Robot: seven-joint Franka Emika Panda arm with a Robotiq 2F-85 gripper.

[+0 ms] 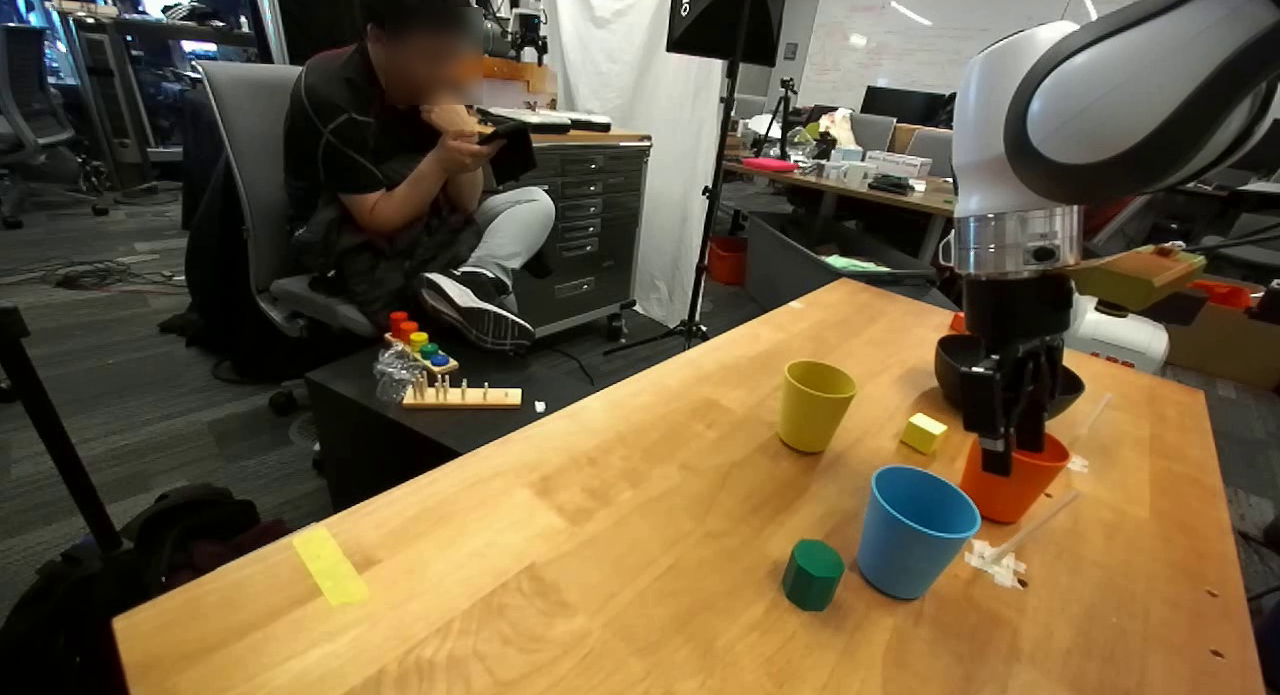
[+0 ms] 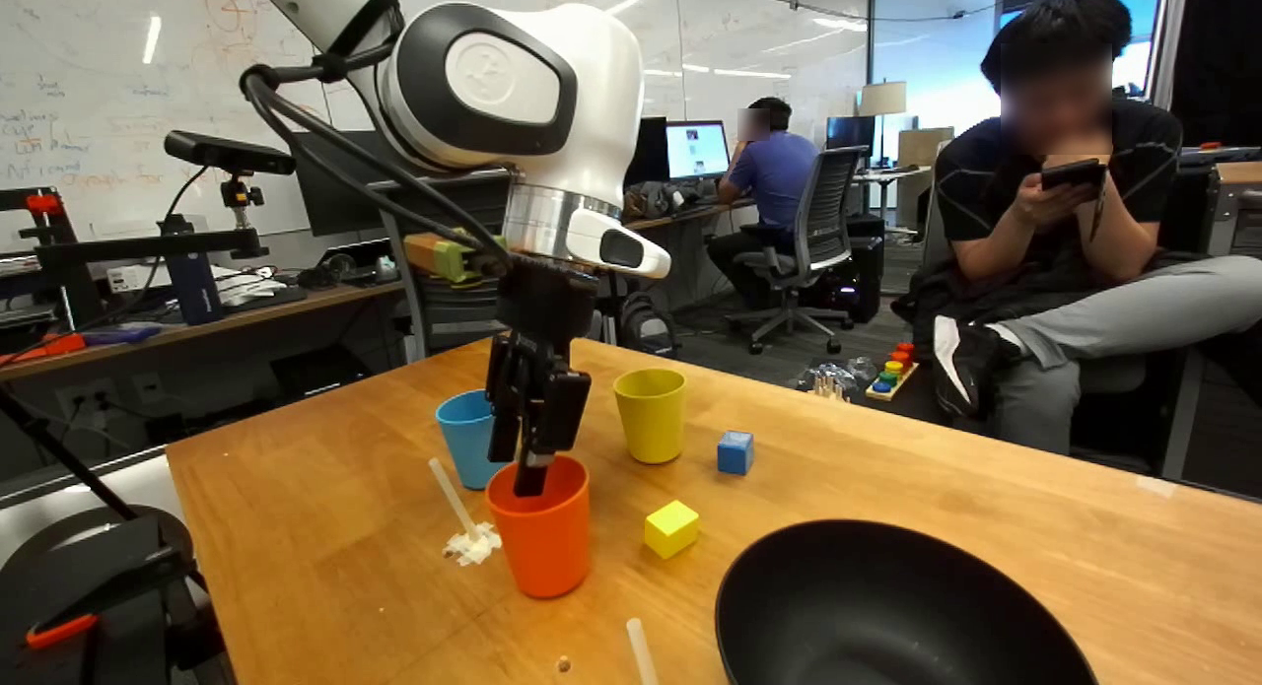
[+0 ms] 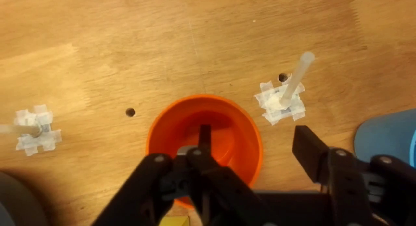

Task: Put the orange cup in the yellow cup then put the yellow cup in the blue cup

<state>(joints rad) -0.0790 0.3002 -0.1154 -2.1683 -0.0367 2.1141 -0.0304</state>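
The orange cup [image 1: 1010, 497] [image 2: 544, 547] [image 3: 235, 135] stands upright on the table. My gripper [image 1: 1013, 455] [image 2: 517, 470] [image 3: 253, 130] points down over its rim, jaws apart. In the wrist view the left finger reaches over the cup's inside, while the right one hangs outside the wall, with a gap between each and the wall. Close by is the blue cup [image 1: 915, 537] [image 2: 463, 437] [image 3: 382, 135], upright and partly behind my gripper in an exterior view. The yellow cup [image 1: 815, 410] [image 2: 651, 419], also upright, shows in both exterior views but lies outside the wrist view.
A dark bowl [image 1: 958, 373] [image 2: 887, 606] and a yellow block [image 1: 924, 433] [image 2: 671, 529] [image 3: 175, 221] are near the orange cup. Taped upright straws [image 2: 452, 496] [image 3: 296, 79] flank it. A green block [image 1: 812, 575] stands by the blue cup; a blue block [image 2: 735, 452] lies past the yellow cup.
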